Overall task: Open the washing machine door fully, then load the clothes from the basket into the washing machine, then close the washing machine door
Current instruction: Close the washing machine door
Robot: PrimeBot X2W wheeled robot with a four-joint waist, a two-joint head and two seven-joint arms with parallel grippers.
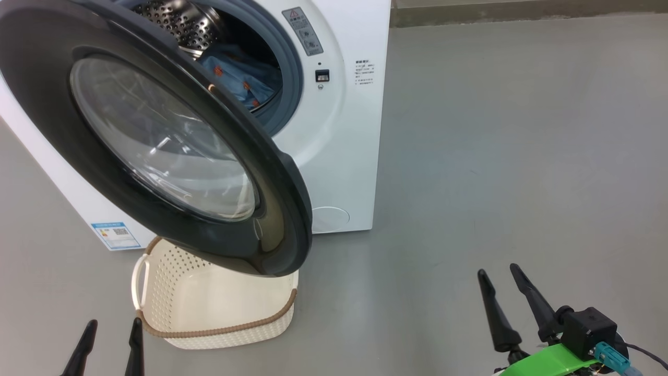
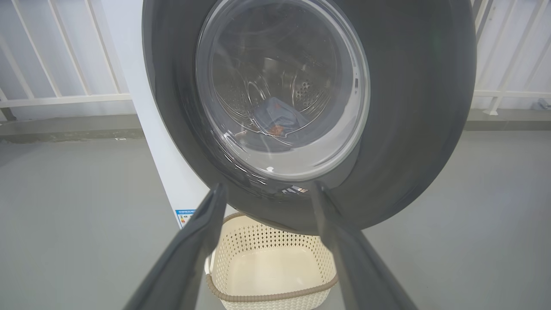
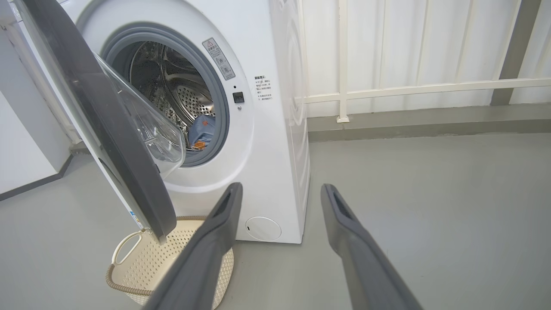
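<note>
Hazards at the door-closing step. The washing machine door (image 1: 156, 141) stands partly open, swung out from the washing machine (image 1: 339, 156) and overhanging the basket (image 1: 219, 330) on the floor (image 1: 496, 130). The clothes (image 1: 240, 78) lie in the drum (image 1: 177, 23), heaped toward the front by the grey gasket (image 1: 292, 78), and the basket looks empty. The left fingers (image 1: 135, 350) and right fingers (image 1: 494, 310) are both spread apart, hold nothing, and sit low, well clear of the door.

Loading appears done, so closing is probably what remains. Fabric near the gasket lip could be pinched between door and seal and stop the latch catching. A push on the glossy rim could slide off, and a weak push could leave the door ajar. Whether the door's lower edge clears the basket rim cannot be told, so a snag there is possible.

The right wrist view gives the door edge-on, so the opening angle reads plainly. The left wrist view faces the door's outer side, showing clothes through the glass (image 2: 280, 86) and the basket's bare bottom. The head view places both pairs of fingers relative to door and basket.
</note>
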